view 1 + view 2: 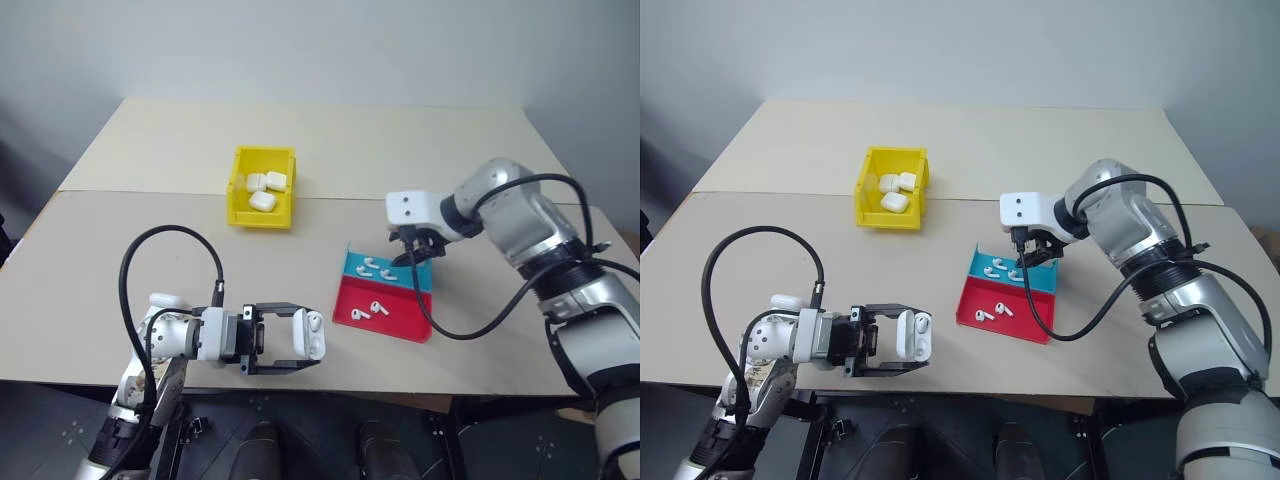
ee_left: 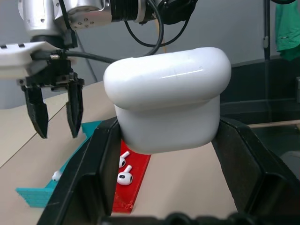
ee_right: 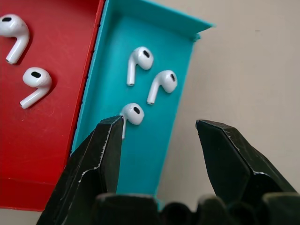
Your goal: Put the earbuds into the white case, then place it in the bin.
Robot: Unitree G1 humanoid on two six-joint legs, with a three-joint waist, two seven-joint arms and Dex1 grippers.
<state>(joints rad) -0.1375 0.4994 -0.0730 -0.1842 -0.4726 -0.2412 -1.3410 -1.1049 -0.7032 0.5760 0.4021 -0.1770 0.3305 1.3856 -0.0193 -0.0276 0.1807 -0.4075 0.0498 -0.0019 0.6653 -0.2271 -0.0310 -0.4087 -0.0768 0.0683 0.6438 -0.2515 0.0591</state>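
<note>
so the whole thing hinges on the right gripper (image 1: 417, 250) and the earbuds (image 3: 139, 60) in the blue half of the red-and-blue tray (image 1: 415, 331): it hangs right over that blue strip, pointing steeply down, jaws apart with nothing between them. In the right wrist view there are three buds on the blue, and the nearest one (image 3: 132, 114) sits just off the tip of one finger (image 3: 101, 154), so not centred in the gap but nudged to one side of it, toward the red half. Its stem looks like it runs roughly along the strip's length, though the finger covers part of it, so I can't be sure. I'd guess the hand needs a small shift toward the red side before dropping, otherwise one finger lands on the bud instead of beside it. Two more buds (image 1: 379, 307) lie on the red half, further from the jaws. Meanwhile the left gripper (image 1: 296, 339) is clamped tight on the white case (image 1: 308, 332), held near the front edge of the table (image 1: 90, 300), just left of the tray, so the right arm is clearly the nearer one for the pick. Lid looks open, a bit hard to say. The yellow bin (image 1: 240, 210) sits further back with a few other cases (image 1: 263, 200) already in it
</note>
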